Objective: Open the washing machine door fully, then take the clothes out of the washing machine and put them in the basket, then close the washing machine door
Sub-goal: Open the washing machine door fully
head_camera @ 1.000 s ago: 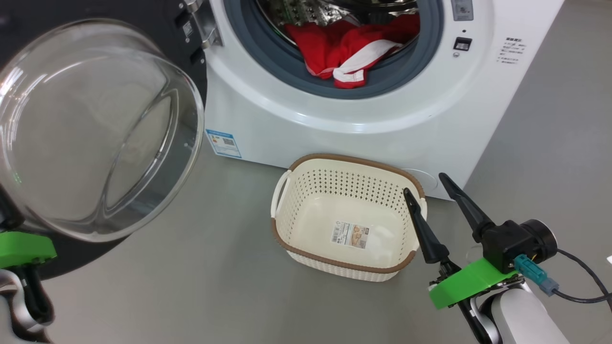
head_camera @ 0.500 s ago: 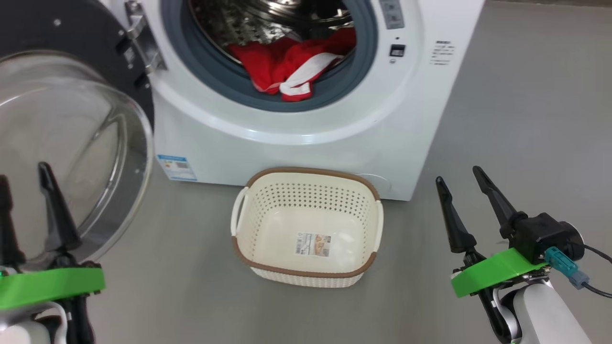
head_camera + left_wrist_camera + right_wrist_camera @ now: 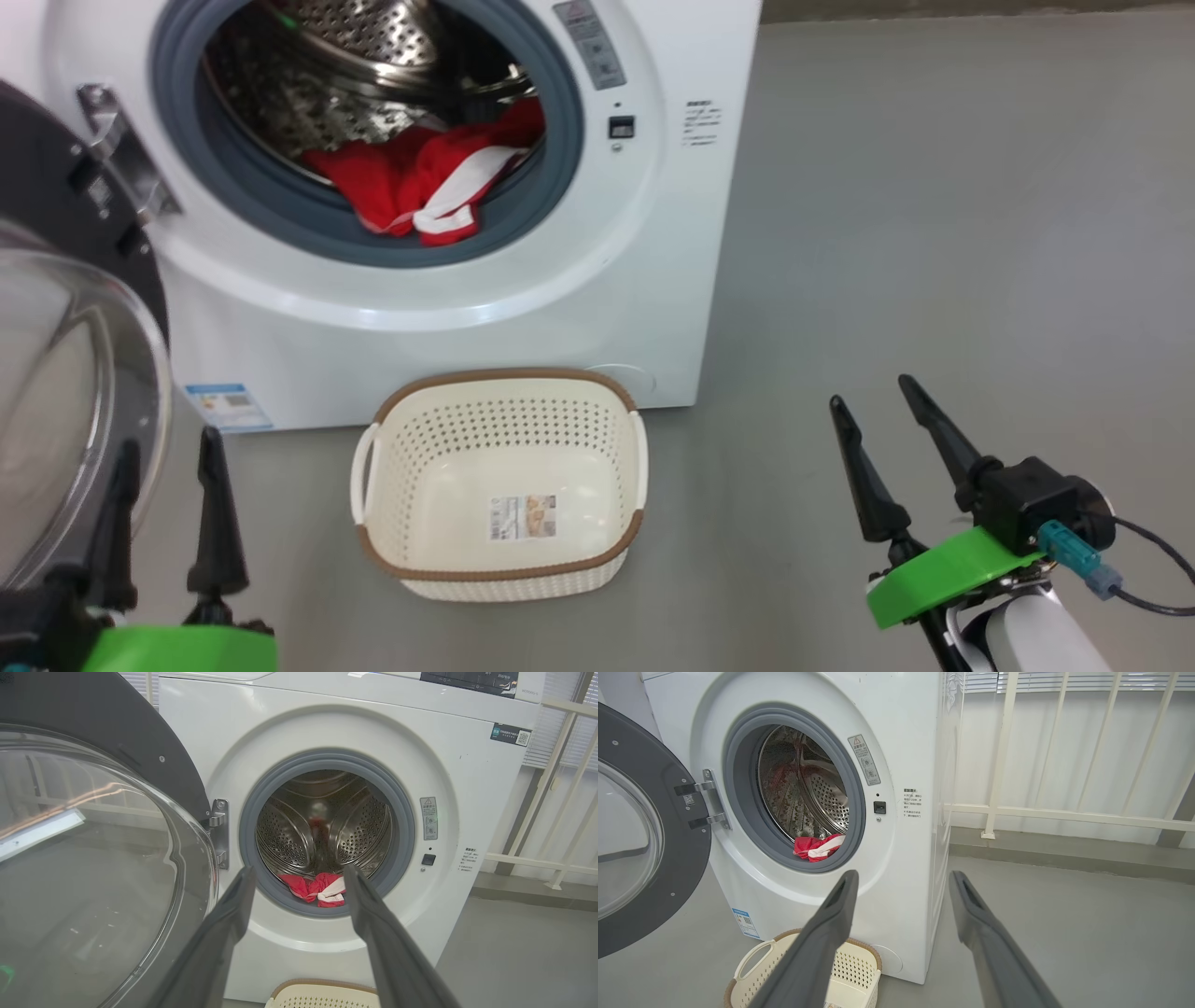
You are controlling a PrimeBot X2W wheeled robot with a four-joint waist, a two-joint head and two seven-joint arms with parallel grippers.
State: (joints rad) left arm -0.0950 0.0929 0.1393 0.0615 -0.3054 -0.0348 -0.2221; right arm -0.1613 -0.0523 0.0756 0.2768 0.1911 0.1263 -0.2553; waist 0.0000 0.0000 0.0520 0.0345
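You'll find the clothes (image 3: 420, 187) soft, light and limp: a red and white heap at the upper left of the head view, low in the washing machine (image 3: 597, 308), spilling onto its grey ring (image 3: 523, 219). Pinch the thick bunched fold nearest you. The basket (image 3: 504, 375) sits empty at lower centre. Your left gripper (image 3: 168, 441), lower left beside the open door (image 3: 56, 392), and right gripper (image 3: 869, 391), lower right, both point up the frame, jaws spread, holding nothing.

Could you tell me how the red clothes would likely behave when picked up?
Probably floppy: the red clothes lie crumpled, so they should drape and trail. A white-trimmed fold rests on the grey door seal and may drag there.
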